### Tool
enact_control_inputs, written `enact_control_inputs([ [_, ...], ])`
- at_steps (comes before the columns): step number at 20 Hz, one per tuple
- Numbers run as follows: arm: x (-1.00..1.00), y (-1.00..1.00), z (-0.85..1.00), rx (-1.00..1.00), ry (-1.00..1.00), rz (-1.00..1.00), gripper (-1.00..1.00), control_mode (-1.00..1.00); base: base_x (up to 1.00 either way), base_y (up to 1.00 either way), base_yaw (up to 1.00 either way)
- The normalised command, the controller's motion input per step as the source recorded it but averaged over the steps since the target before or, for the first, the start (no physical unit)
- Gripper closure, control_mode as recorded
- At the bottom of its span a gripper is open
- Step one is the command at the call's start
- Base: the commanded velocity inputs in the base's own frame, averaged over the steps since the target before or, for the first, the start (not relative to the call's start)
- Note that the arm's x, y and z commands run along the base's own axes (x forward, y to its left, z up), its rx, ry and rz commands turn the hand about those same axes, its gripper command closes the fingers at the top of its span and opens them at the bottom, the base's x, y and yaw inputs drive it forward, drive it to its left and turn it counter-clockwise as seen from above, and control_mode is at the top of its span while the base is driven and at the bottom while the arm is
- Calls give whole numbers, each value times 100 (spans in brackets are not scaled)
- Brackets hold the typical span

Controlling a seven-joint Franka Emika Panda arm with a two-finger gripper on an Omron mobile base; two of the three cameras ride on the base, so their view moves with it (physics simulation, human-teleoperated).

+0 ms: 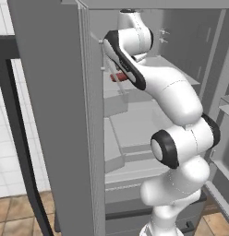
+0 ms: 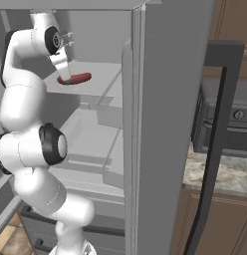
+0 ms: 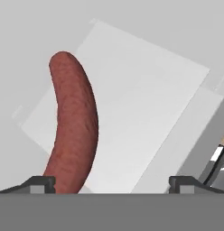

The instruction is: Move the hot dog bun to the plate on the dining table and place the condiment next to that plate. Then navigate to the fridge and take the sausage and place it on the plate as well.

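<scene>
Hand view showed one sausage (image 3: 73, 126) — reddish-brown, slightly curved — lying flat on a pale grey shelf (image 3: 145, 113). Its near end ran down between the two dark finger tips, close beside the left one (image 3: 39, 184) and well apart from the right one. The gripper (image 3: 112, 185) stood spread wide, released, grasping nothing. In the right base view the single white arm (image 2: 26, 99) reached into the open fridge (image 2: 160, 99), with the hand poised over the sausage (image 2: 78, 78) on an upper shelf. The left base view showed a red sliver of the sausage (image 1: 118, 77) behind the forearm — two fridge doors stood open.
</scene>
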Motion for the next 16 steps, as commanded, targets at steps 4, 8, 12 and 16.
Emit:
enact_control_inputs([
  [4,22,0,-7,1,0,-2,-100,-100,0,0,0],
  [8,20,0,-14,0,-6,0,-100,-100,0,0,0],
  [12,26,0,-9,0,-8,0,-100,-100,0,0,0],
  [16,30,0,-2,0,-3,0,-100,-100,0,0,0],
])
